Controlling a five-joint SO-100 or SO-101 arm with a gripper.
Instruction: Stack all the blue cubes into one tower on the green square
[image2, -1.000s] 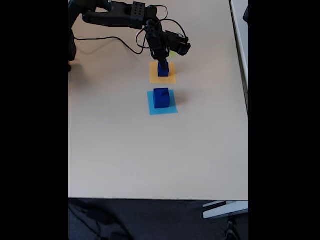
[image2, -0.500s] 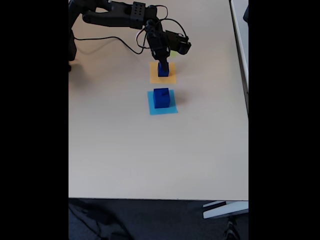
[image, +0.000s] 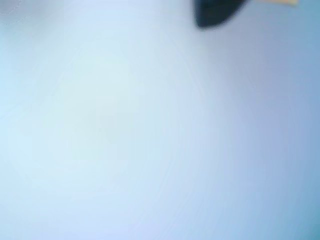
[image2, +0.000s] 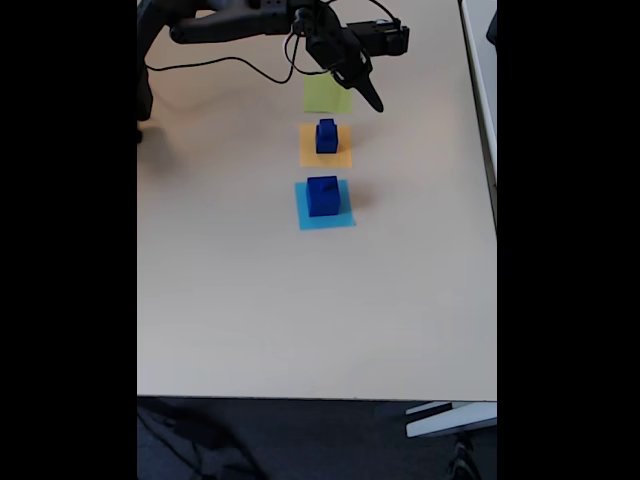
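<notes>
In the fixed view a large blue cube (image2: 322, 195) sits on the light-blue square (image2: 342, 220). On the orange square (image2: 309, 152) stands a medium blue cube (image2: 326, 141), with what looks like a small blue cube (image2: 326, 125) on top. The green square (image2: 324, 95) lies bare just behind it. My gripper (image2: 368, 95) hangs raised over the green square's right edge, open and holding nothing, well clear of the cubes. The wrist view is a pale blur with one dark fingertip (image: 215, 14) at its top edge.
The black arm (image2: 240, 22) and its cable (image2: 235, 72) run along the table's far left. The beige table (image2: 300, 310) ends at its front edge near the bottom and at its right edge beside a white surface (image2: 482, 50).
My gripper was down on the cube stack on the orange square. It has let go, risen and swung back and right, uncovering the green square. The cubes have stayed in place.
</notes>
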